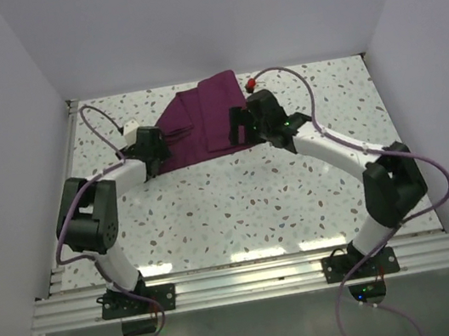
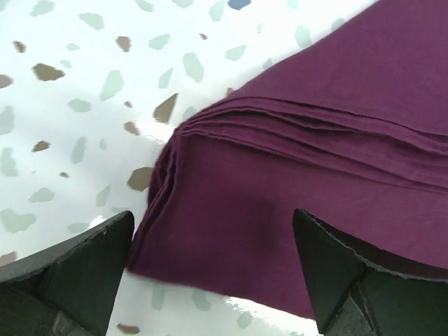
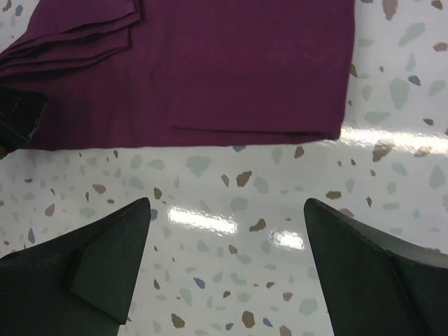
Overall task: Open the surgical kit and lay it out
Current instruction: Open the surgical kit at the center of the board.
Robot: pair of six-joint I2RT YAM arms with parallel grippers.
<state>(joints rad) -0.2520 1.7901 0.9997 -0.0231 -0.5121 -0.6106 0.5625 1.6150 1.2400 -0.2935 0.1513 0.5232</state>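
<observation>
Both are spread wide and empty: left gripper [image 2: 213,276] over a corner of the maroon cloth wrap [image 2: 315,140], right gripper [image 3: 227,269] just short of it.

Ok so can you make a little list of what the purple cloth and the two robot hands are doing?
cloth wrap: dark purple, folded in layers, flat on the speckled table, nothing inside showing
left gripper: open, over the wrap's folded corner
right gripper: open, over bare table beside the wrap's edge
small red thing: at the end of the right gripper's cable, too small to identify
</observation>
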